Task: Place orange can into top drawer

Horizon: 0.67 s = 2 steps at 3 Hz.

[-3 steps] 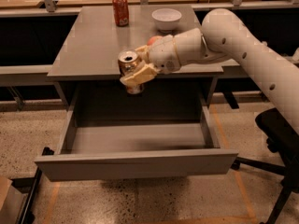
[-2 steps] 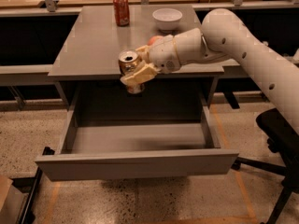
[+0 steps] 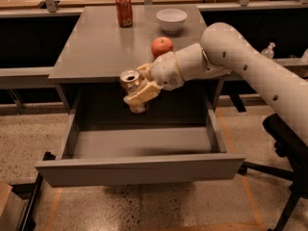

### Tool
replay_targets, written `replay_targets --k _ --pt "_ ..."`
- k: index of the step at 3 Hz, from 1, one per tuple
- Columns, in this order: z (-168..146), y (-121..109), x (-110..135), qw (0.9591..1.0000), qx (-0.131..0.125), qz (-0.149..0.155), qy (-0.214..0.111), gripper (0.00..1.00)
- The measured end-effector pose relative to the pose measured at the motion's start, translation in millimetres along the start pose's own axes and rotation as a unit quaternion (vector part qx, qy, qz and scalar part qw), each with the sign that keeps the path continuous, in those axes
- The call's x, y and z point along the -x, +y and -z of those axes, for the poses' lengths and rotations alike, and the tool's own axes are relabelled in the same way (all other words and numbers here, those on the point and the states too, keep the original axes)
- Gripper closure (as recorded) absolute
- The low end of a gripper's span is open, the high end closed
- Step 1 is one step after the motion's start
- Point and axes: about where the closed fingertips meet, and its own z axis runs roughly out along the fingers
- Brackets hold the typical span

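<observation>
My tool (image 3: 136,86) is clenched around the orange can (image 3: 130,76), one pale finger lying across the front of its body and the other behind it near the rim. The can stands roughly upright in my grip, leaning a little, with its silver top and opening facing up. It hangs just in front of the worktop's (image 3: 96,47) front edge and a little below it, over the rear part of the top drawer (image 3: 139,170). Its base shows against the dark space behind the drawer and does not touch the drawer floor.

The drawer is pulled well out toward the camera. Its flat grey front panel is nearest, its two side walls run back under the worktop, and its floor is bare grey.

My arm (image 3: 240,61) reaches in from the right, white and thick, crossing over the worktop's right front corner.

On the worktop behind my wrist sits a red apple (image 3: 162,46), close to the arm. Farther back stands a red soda can (image 3: 124,10), upright, and to its right a white bowl (image 3: 171,19), apart from it. A dark office chair (image 3: 288,134) stands on the speckled floor at the right, beside the drawer.
</observation>
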Motion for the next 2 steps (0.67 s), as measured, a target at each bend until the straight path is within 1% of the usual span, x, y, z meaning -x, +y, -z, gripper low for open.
replay_targets --k 1,2 --pt "-13 26 -41 0.9994 0.010 -0.030 0.012 1.00" --pt "-28 46 -82 0.9990 0.005 -0.040 0.021 0.82"
